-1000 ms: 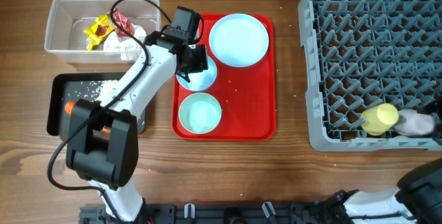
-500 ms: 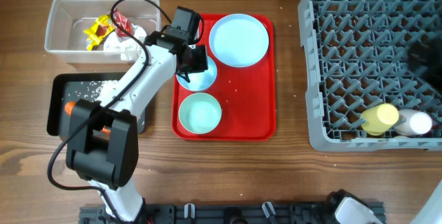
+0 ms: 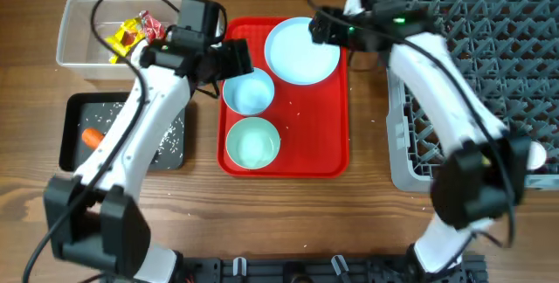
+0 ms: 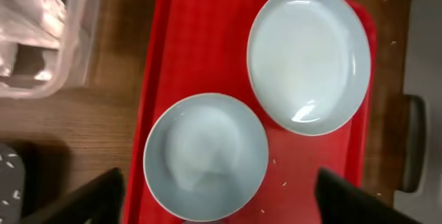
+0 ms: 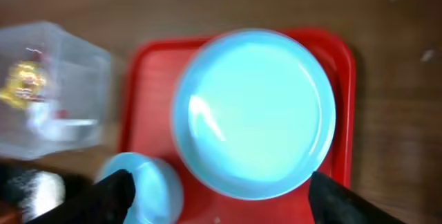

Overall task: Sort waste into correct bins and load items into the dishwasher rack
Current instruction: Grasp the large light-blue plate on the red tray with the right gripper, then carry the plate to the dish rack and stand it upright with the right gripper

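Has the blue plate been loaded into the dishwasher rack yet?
No, the plate lies flat on the red tray, left of the dishwasher rack.

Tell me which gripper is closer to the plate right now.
Right. The right gripper hovers open over the plate's upper right rim; the left gripper is off the plate's left side, by the upper bowl.

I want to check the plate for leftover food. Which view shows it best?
Left wrist: the plate is whole and sharp. Right wrist shows it whole but blurred; overhead, the right gripper overlaps its rim.
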Robot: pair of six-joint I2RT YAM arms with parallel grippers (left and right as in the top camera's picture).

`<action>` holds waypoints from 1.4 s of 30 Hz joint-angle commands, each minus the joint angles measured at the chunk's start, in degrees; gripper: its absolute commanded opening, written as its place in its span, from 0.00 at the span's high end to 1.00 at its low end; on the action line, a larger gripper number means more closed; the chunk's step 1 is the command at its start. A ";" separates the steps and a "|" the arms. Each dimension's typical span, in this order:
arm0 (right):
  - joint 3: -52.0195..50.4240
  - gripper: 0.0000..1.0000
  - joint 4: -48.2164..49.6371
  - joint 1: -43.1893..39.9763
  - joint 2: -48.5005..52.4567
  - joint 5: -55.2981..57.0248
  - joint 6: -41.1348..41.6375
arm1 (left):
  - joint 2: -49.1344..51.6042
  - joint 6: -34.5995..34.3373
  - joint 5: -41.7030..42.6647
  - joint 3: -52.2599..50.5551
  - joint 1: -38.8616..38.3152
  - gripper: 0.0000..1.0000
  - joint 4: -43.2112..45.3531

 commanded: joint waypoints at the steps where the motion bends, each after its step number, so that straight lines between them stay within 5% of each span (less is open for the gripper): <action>1: 0.22 0.28 1.49 -0.28 7.15 3.82 2.67 | -0.46 0.28 -2.14 0.07 0.37 0.03 -0.48; 13: 0.13 0.54 -0.07 -0.28 17.77 9.29 5.97 | -0.44 0.28 -2.99 0.07 0.37 0.00 -1.03; 18: 0.15 0.96 0.66 -0.35 18.14 9.31 6.60 | -0.44 0.28 -2.99 0.07 0.37 0.00 -1.05; 25: 1.77 0.96 -0.07 -1.84 10.60 9.14 3.65 | -0.44 0.26 -2.95 0.07 0.37 0.00 -1.05; 31: 1.77 0.96 0.11 -4.39 -6.10 18.88 -8.15 | -0.44 0.26 -2.95 0.07 0.37 0.00 -1.05; 37: 1.77 0.96 0.11 -12.57 -20.87 36.15 -27.02 | -0.44 0.26 -2.95 0.07 0.37 0.00 -1.05; 42: 1.66 0.96 4.63 -26.53 -21.07 40.19 -48.52 | -0.44 0.26 -2.95 0.07 0.37 0.00 -1.05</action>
